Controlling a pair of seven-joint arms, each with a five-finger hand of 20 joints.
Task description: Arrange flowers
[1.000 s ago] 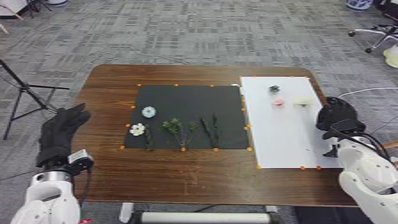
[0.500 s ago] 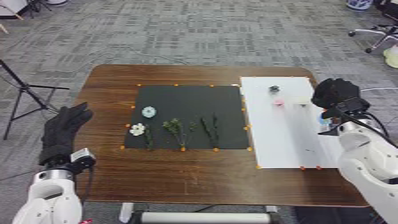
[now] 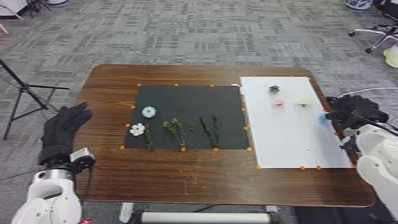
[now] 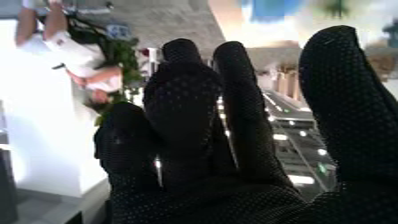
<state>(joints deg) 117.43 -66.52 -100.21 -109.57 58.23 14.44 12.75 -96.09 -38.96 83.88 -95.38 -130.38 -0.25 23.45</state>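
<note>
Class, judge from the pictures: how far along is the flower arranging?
Apparently done: pale blue flower, white flower and green stems on the black sheet. In hand: seemingly nothing in the right robot hand beside the white sheet. Probably left: dark flower, pink flower, cream flower and blue flower on that sheet.

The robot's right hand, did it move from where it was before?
Yes. In the head view, the right hand has moved to the right, away from the white sheet, whose right edge it overlapped earlier.
</note>
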